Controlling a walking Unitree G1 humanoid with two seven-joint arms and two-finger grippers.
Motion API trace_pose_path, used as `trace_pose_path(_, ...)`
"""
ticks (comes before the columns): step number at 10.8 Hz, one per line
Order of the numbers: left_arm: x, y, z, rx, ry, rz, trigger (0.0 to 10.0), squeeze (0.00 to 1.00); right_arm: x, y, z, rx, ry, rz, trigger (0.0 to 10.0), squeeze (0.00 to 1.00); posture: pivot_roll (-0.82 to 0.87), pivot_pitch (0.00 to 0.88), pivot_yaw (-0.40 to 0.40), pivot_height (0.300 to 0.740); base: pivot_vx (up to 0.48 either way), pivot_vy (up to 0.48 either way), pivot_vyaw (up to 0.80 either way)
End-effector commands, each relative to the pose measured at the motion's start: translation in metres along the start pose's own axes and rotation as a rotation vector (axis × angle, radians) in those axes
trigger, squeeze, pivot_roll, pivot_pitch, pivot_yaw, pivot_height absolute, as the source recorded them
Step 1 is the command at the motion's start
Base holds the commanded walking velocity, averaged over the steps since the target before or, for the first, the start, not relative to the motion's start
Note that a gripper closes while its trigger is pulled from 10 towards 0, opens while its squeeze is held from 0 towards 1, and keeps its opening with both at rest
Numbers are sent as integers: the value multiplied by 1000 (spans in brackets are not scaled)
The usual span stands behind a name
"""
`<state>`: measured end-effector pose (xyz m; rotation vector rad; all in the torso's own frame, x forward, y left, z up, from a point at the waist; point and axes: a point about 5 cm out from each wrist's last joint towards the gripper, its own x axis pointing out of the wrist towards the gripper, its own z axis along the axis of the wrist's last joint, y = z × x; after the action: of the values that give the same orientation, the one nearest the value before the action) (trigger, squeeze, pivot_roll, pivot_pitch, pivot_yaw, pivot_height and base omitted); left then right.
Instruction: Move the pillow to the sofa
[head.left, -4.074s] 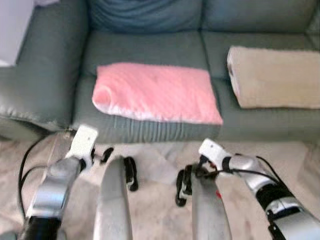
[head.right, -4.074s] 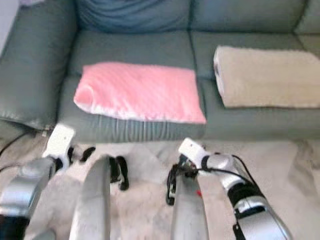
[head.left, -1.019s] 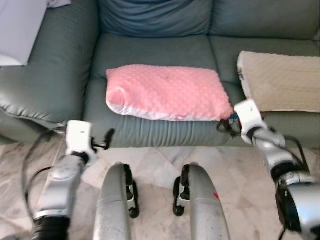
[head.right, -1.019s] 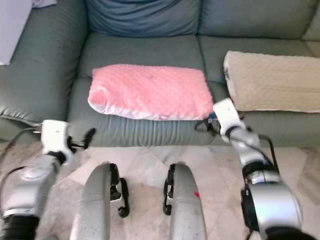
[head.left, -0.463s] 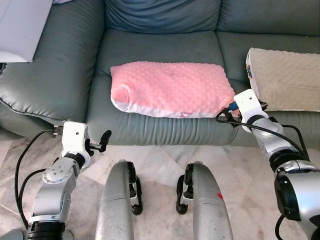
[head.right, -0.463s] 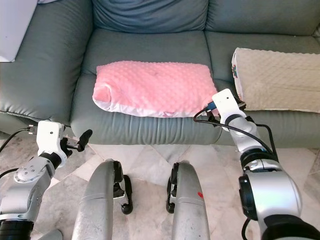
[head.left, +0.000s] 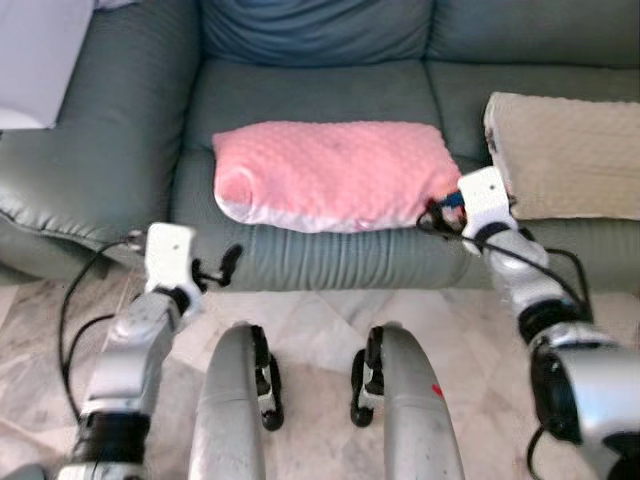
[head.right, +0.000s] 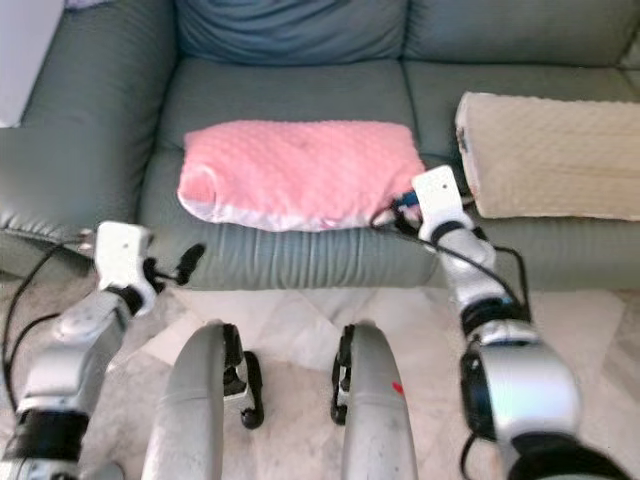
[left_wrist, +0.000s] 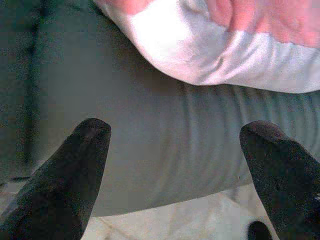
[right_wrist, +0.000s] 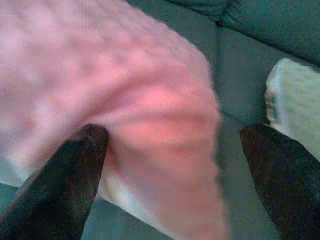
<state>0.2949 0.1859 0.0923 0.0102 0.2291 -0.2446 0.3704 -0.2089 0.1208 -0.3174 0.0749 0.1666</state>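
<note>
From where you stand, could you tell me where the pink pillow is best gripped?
Probably the two short ends of the pink pillow, one gripper each. It lies flat and wide on the sofa; the right gripper already straddles its right corner, open, and the left gripper faces its left end.

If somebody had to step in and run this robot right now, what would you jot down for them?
Right gripper: open, fingers either side of the pink pillow's near right corner, not closed on it.
Left gripper: open, in front of the sofa seat edge, below the pillow's left end, holding nothing.
The pillow lies flat on the sofa seat, beside a beige cushion.
Left: judging by this, close on the pillow only if it needs shifting.
</note>
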Motion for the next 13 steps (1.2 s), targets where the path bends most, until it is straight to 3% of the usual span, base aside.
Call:
trace_pose_path(1, -2, 0, -9, -14, 26, -16, 10000, 0, -7, 11, -11, 78, -18, 27, 10000, 0, 68, 209, -5, 641, 0, 0, 0)
trace_pose_path(2, 0, 4, -9, -6, 16, -3, 10000, 0, -19, 30, -21, 112, -55, 77, 10000, 0, 43, 161, -4, 641, 0, 0, 0)
trace_pose_path(3, 3, 8, -10, -5, 16, 7, 10000, 0, -25, 38, -27, 126, -56, 97, 10000, 0, 27, 126, 1, 641, 0, 0, 0)
trace_pose_path(4, 0, 16, -10, -11, 7, 38, 10000, 0, -48, 49, -42, 164, -56, 87, 10000, 0, 13, 81, 4, 641, 0, 0, 0)
trace_pose_path(6, -7, 20, -8, -98, -75, 67, 10000, 0, -84, 57, -58, 278, -51, -11, 10000, 0, -2, 0, 3, 641, 0, 0, 0)
trace_pose_path(8, -13, 15, -18, -152, -107, 98, 10000, 0, -112, 62, -60, 310, -30, -165, 10000, 0, -11, 0, 10, 641, 0, 0, 0)
trace_pose_path(10, -9, 12, -22, -150, -114, 109, 10000, 0, -115, 64, -50, 378, -64, -187, 10000, 0, -19, 0, 20, 641, 0, 0, 0)
trace_pose_path(12, 7, -1, -15, -134, -138, 89, 10000, 0, -103, 68, -35, 391, -94, -168, 10000, 0, -15, 0, 9, 679, 0, 0, 0)
trace_pose_path(13, 12, -16, -15, -49, -125, 6, 10000, 0, -98, 68, -30, 395, -107, -150, 10000, 0, -13, 0, -1, 693, 0, 0, 0)
